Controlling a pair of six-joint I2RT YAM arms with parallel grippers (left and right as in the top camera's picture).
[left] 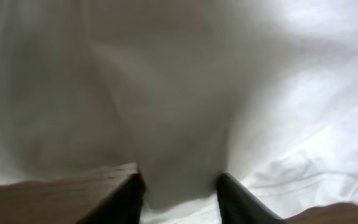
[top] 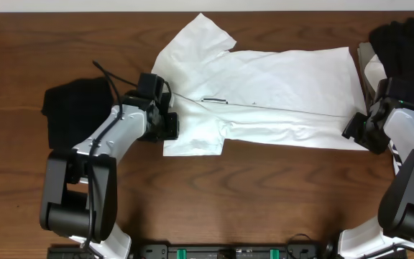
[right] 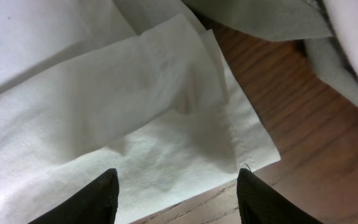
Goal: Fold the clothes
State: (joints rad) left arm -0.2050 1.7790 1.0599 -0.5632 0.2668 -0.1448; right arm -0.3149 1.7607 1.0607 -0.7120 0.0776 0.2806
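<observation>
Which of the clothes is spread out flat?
The white T-shirt in the middle of the table. It lies spread wide, while the black garment on the left and the black one on the right are bunched in heaps.

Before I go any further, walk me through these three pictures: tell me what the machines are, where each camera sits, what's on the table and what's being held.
The top picture looks straight down on a wooden table from a fixed camera. Two robot arms reach in from the near edge, each ending in a two-finger gripper.

A white T-shirt lies spread out, partly folded. A black garment lies to its left. At the right edge, another black garment sits on light fabric.

The other two pictures come from cameras on the wrists. The left gripper has its dark fingers on either side of a bunch of the white fabric, apparently pinching the shirt's edge. The right gripper stands open over the shirt's bottom corner, holding nothing.
</observation>
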